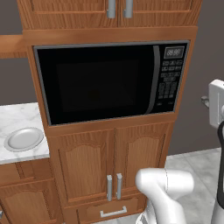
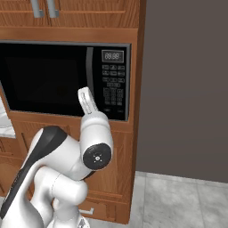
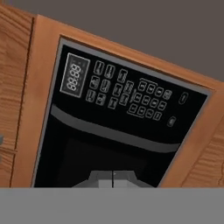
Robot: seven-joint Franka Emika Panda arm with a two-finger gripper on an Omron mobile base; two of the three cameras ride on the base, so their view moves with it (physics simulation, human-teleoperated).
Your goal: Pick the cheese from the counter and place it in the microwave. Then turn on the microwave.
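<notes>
The microwave is a black box built into the wooden cabinet column, and its dark glass door is closed. Its button panel with a small display sits at the right, beside the curved handle. In the hand view my gripper is shut, its fingertips pressed together with nothing between them. It hangs a short way in front of the microwave, below the rolled button panel. The arm's hand reaches up towards the panel. The cheese is out of view. The white marble counter lies at the left.
A round grey plate rests on the counter at the left. Wooden cabinet doors with silver handles stand under the microwave, more cabinets above it. A dark wall and light tiled floor lie to the right.
</notes>
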